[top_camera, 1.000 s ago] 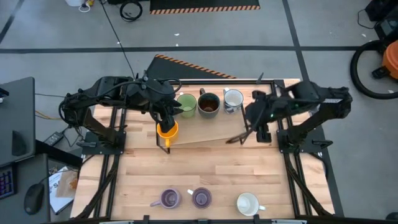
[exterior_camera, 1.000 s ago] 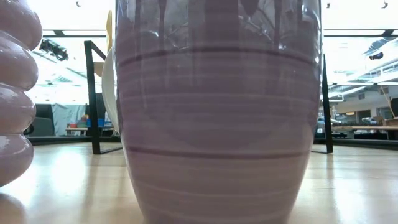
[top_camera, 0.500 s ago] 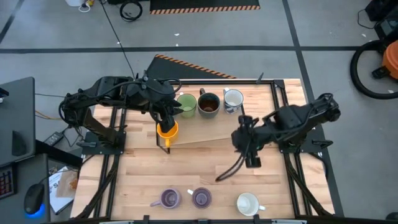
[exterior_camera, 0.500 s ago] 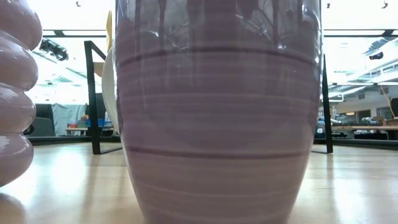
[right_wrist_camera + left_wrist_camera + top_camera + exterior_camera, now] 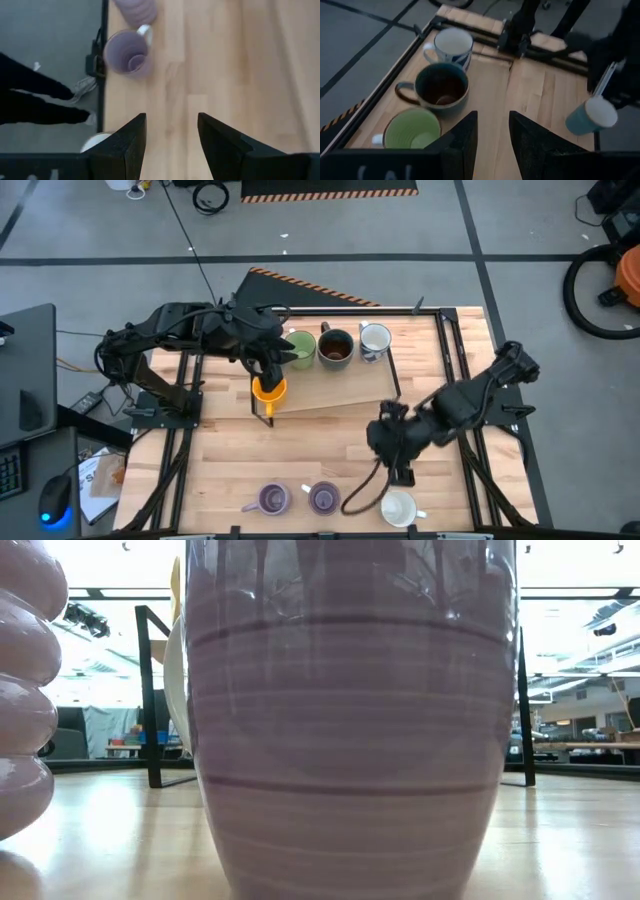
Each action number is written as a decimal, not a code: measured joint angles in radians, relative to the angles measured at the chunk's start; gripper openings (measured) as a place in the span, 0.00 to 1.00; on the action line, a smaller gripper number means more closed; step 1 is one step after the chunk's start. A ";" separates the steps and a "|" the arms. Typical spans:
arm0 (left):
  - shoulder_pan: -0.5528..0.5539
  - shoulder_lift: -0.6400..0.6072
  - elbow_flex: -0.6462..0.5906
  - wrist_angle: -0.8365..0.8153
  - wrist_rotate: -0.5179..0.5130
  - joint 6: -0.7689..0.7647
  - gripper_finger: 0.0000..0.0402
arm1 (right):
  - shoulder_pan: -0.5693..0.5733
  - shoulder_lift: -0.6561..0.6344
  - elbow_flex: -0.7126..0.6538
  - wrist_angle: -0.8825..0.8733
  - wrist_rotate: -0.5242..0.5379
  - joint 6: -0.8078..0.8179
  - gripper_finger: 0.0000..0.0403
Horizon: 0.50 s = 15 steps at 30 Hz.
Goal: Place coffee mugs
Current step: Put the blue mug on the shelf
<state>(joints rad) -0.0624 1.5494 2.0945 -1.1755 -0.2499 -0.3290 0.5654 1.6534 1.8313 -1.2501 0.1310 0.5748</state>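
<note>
We are seeing the left gripper (image 5: pixel 268 376) hanging with its fingers parted beside the green mug, with the dark brown mug (image 5: pixel 335 348) and a white mug (image 5: pixel 375 340) lined up just beyond. The right gripper (image 5: pixel 400 475) is hovering with fingers released above the counter (image 5: pixel 330 440), a white mug (image 5: pixel 398 507) just beside it and two purple mugs (image 5: pixel 297 499) off to its side.
</note>
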 joint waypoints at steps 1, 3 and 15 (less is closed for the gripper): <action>0.000 0.000 0.000 0.016 0.000 0.000 0.29 | 0.012 0.013 0.000 0.004 -0.005 0.019 0.46; 0.000 0.000 0.000 0.045 0.000 0.000 0.29 | 0.035 0.043 -0.001 0.004 -0.027 0.050 0.46; 0.000 0.000 0.000 0.074 0.000 0.000 0.29 | 0.154 0.145 -0.001 0.008 -0.138 -0.156 0.46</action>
<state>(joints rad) -0.0620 1.5494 2.0945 -1.1012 -0.2500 -0.3294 0.7190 1.7985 1.8305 -1.2421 -0.0071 0.4183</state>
